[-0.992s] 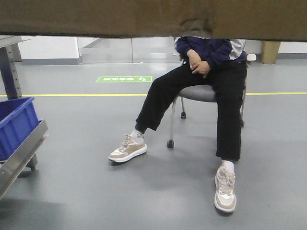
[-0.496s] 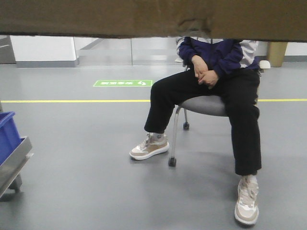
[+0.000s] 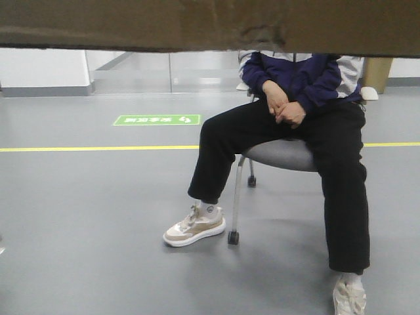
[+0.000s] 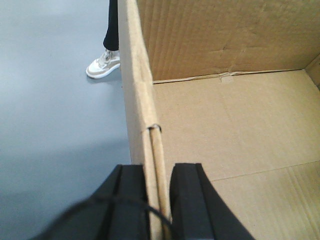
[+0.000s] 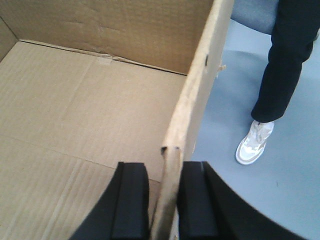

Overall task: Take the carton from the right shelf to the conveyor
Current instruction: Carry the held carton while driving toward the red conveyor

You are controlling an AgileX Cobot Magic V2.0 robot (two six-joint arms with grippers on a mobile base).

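Cardboard walls of the carton (image 4: pixel 235 125) are pinched on opposite sides, left jaws and right jaws each clamped on a rim. It hangs above the floor (image 3: pixel 98 230), so both sides should travel level and in step.

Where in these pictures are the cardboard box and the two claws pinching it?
carton (image 4: pixel 225 125): left wrist view, inner floor.
left gripper (image 4: pixel 159 174): left wrist view, between its fingertips.
right gripper (image 5: pixel 164 170): right wrist view, between its fingertips.
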